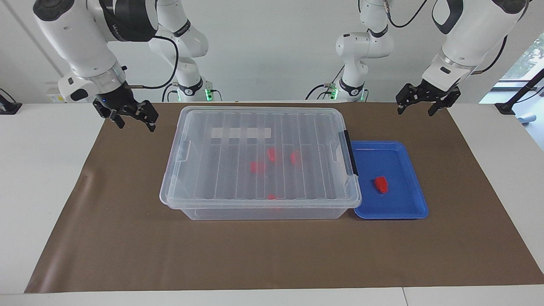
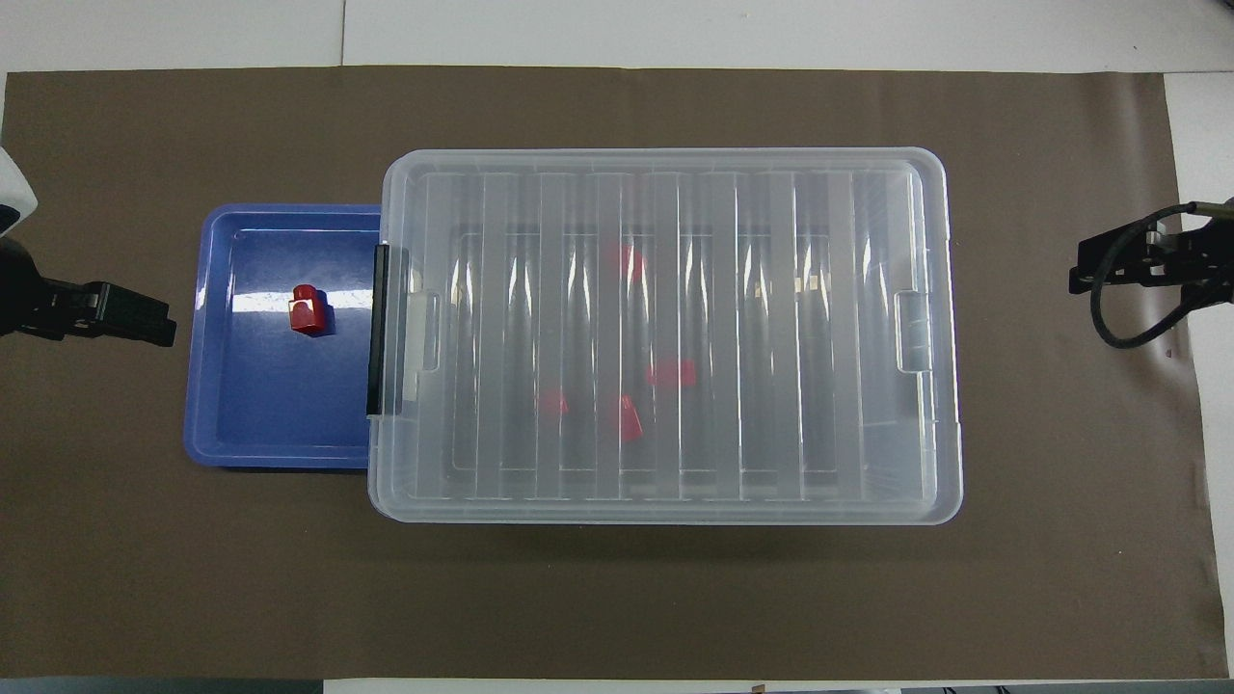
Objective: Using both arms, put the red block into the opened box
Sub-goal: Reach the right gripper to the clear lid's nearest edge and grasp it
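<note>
The red block [image 1: 381, 184] [image 2: 308, 310] lies alone in the shallow blue tray [image 1: 403, 206] [image 2: 251, 424]. Beside the tray stands the clear box [image 1: 172, 197] [image 2: 906, 183] with its ribbed lid [image 1: 229, 178] lying flat on top. Several more red blocks [image 1: 271, 154] [image 2: 629, 419] show through the lid. My left gripper [image 1: 415, 111] [image 2: 125, 323] hangs open and empty over the brown mat at the left arm's end, past the tray. Open and empty too, my right gripper [image 1: 135, 125] [image 2: 1109, 270] hovers over the mat off the box's other end.
A black latch [image 1: 351, 153] runs along the box's end next to the tray. A brown mat [image 1: 272, 255] covers the table. Two slimmer white arms [image 1: 187, 51] [image 1: 361, 46] stand at the robots' edge, just past the box.
</note>
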Controlling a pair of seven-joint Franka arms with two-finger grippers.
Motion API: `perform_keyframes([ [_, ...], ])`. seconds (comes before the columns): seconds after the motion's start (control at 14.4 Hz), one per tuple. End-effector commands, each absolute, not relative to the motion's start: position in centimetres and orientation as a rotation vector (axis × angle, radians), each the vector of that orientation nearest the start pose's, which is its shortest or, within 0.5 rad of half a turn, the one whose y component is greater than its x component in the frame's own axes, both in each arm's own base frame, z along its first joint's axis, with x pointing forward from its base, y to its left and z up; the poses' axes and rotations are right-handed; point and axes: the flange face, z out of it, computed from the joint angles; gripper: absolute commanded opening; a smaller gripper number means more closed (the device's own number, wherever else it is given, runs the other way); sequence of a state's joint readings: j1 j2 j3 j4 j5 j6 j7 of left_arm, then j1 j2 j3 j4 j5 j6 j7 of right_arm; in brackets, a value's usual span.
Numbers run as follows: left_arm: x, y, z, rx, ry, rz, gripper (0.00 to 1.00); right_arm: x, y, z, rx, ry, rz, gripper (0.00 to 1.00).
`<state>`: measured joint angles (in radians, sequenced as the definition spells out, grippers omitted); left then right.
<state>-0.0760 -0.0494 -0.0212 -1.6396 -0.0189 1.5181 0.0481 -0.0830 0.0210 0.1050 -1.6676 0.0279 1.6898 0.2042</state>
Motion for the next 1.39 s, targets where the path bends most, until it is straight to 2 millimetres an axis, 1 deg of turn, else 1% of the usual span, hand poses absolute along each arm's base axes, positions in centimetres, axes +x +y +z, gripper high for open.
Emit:
perform_keyframes([
  [0.0, 52.6, -5.3, 61.6, -3.164, 0.239, 0.118, 1.0, 57.5, 3.6, 54.8, -3.071, 0.299, -0.028, 1.0],
  [0.07, 52.6, -5.3, 61.6, -3.164, 0.239, 0.12, 1.0, 58.1, 4.2, 54.0, -3.066, 0.303, -0.038, 1.0],
  [0.21, 52.6, -5.3, 61.6, -3.164, 0.242, 0.118, 1.0, 59.0, 4.6, 52.0, -3.059, 0.296, -0.07, 1.0],
  [0.35, 52.6, -5.3, 61.6, -3.164, 0.239, 0.118, 1.0, 59.0, 4.9, 50.3, -3.057, 0.293, -0.086, 1.0],
  [0.56, 52.6, -5.3, 61.6, -3.164, 0.239, 0.118, 1.0, 59.4, 4.8, 48.4, -3.055, 0.291, -0.098, 1.0],
  [0.69, 52.6, -5.3, 61.6, -3.164, 0.242, 0.118, 1.0, 59.3, 4.8, 48.0, -3.056, 0.293, -0.087, 1.0],
  [0.9, 52.6, -5.3, 61.6, -3.164, 0.239, 0.118, 1.0, 58.1, 4.9, 46.3, -3.07, 0.276, -0.013, 1.0],
  [1.32, 52.6, -5.3, 61.6, -3.164, 0.242, 0.118, 1.0, 57.2, 4.7, 45.6, -3.079, 0.25, 0.018, 1.0],
])
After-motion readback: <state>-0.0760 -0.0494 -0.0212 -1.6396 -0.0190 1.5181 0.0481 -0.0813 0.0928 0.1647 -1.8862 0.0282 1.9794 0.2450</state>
